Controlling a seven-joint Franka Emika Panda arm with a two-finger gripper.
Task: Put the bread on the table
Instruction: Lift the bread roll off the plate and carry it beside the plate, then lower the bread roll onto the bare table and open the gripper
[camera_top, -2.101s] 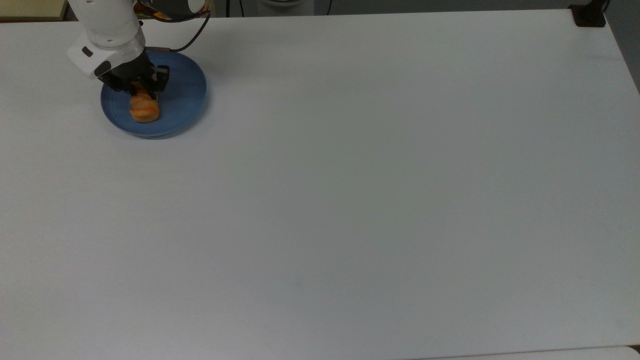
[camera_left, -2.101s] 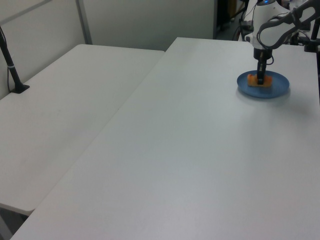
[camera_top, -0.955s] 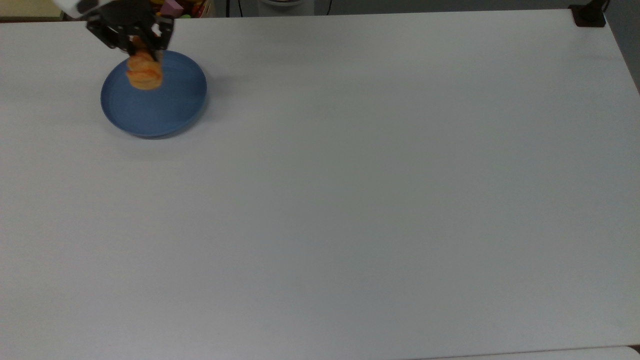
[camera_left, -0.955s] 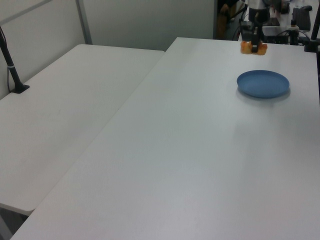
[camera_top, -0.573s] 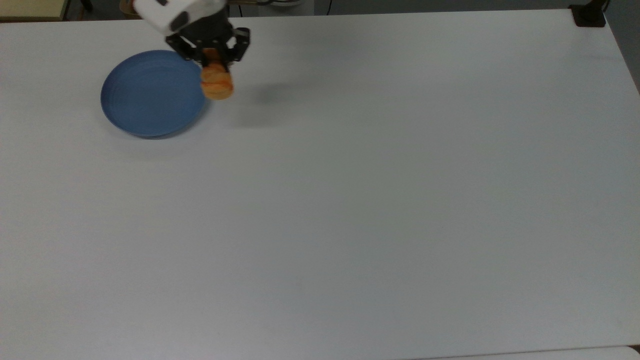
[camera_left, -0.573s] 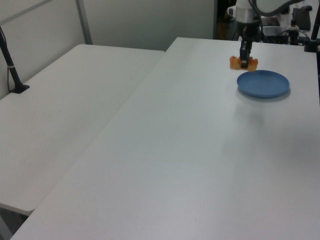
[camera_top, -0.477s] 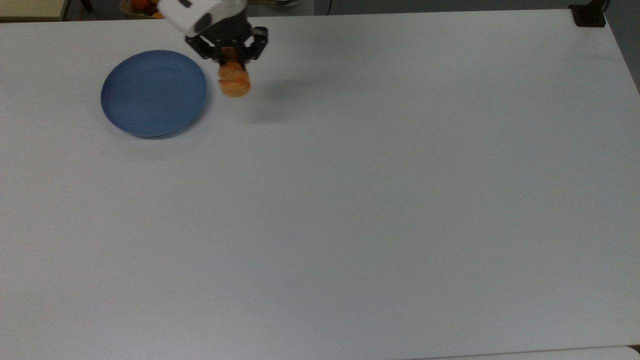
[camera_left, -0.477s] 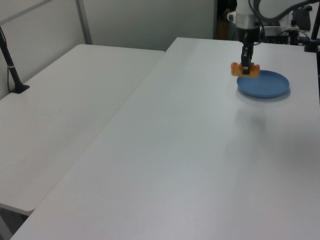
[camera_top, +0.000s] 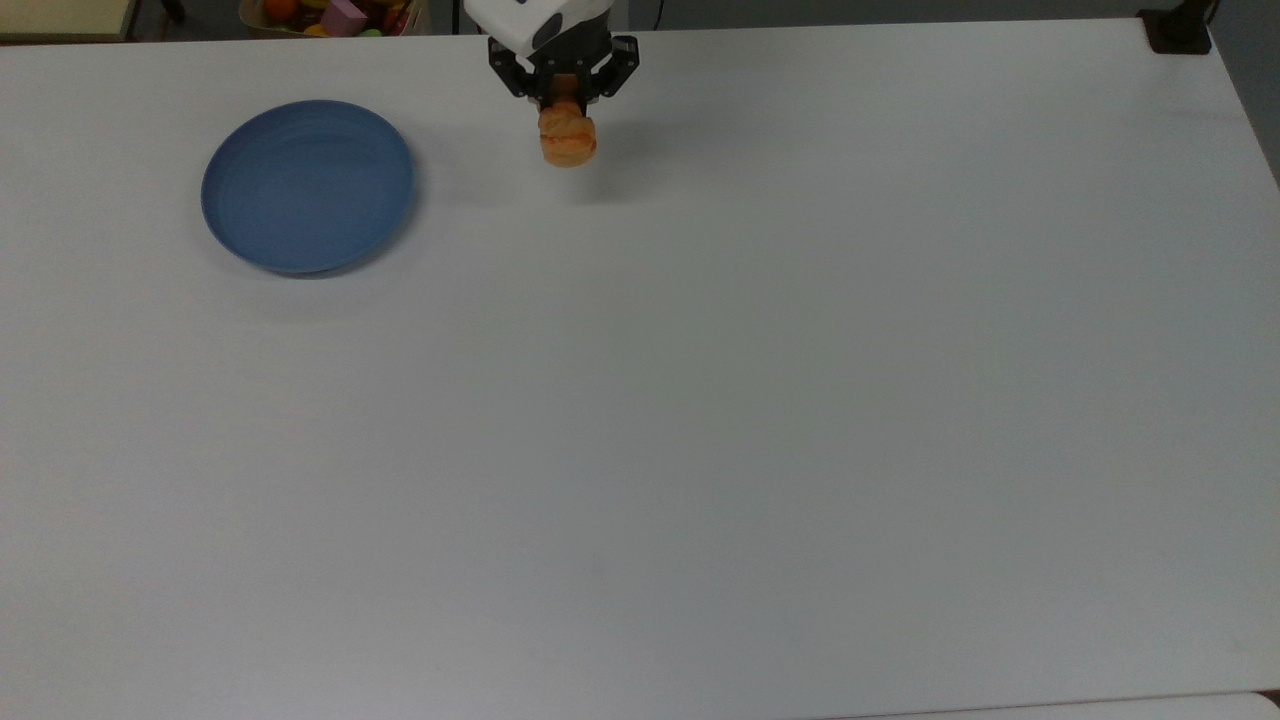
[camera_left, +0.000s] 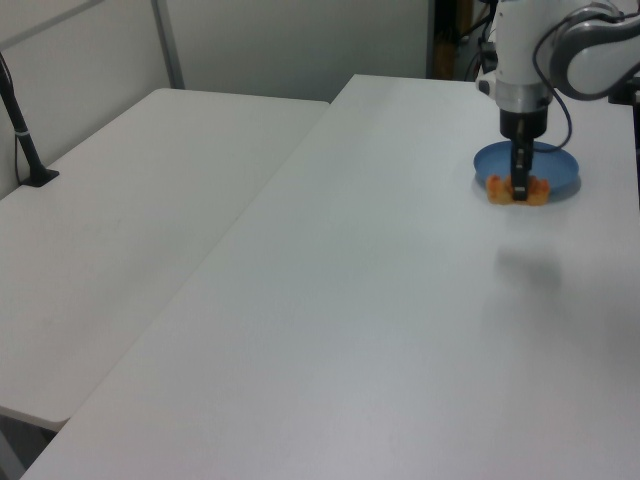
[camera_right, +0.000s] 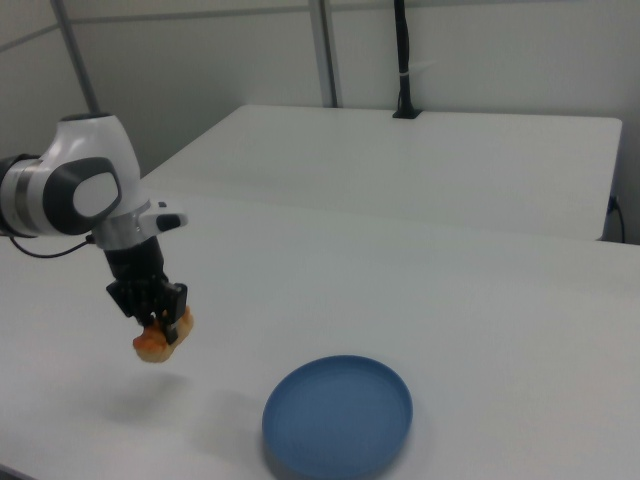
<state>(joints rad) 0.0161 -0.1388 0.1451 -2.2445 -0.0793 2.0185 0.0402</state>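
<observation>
Carry phase, seen from three fixed cameras. My gripper has its two fingers pinched on the bread, which hangs in the air above the table, off to the top view's right of the blue plate and clear of its rim; a soft shadow lies on the tabletop beneath it in the right view. I hold the bun near the middle of its length, so both ends stick out past the fingers in the left view. I judge it light and soft, likely to dent under a hard squeeze, with a lobed crust that gives the pads some purchase. A mid-body grip across the narrow width looks right; I would lower it close to the surface before letting go, so it does not roll.
</observation>
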